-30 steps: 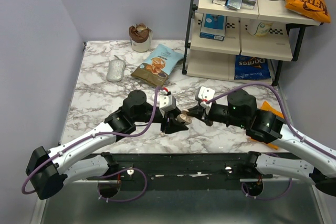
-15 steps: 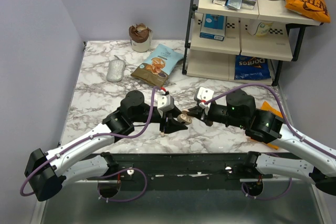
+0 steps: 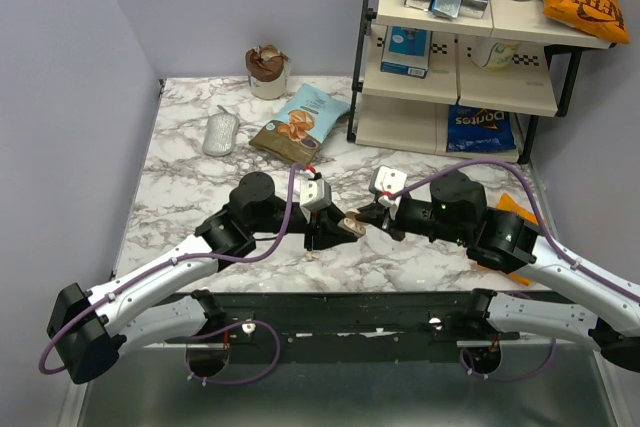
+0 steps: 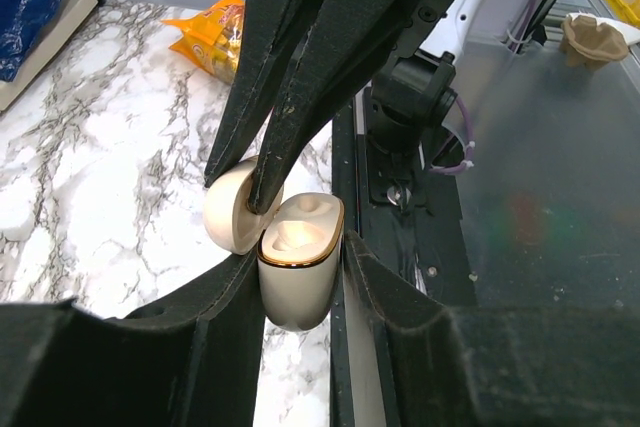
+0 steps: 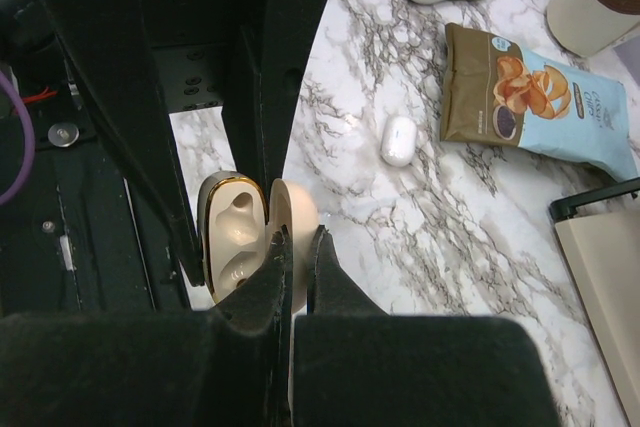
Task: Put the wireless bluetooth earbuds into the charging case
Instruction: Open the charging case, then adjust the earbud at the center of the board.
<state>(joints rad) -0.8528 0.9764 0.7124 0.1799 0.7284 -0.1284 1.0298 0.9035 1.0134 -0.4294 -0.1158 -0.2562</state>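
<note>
- Left gripper (image 4: 297,282), low centre of its wrist view: jaws closed against both sides of the charging case (image 4: 296,247), holding it upright.
- The case's lid (image 4: 232,215) is swung open, tilting left.
- Right gripper (image 5: 299,239), low centre of its own view: jaws pinched nearly together on that lid.
- Small white oval piece (image 5: 398,140) lies alone on the marble table (image 5: 420,237), right of centre.

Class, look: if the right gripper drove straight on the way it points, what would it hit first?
Past the lid it pinches, probably the left gripper's finger beside the charging case; depth is unclear.
</note>
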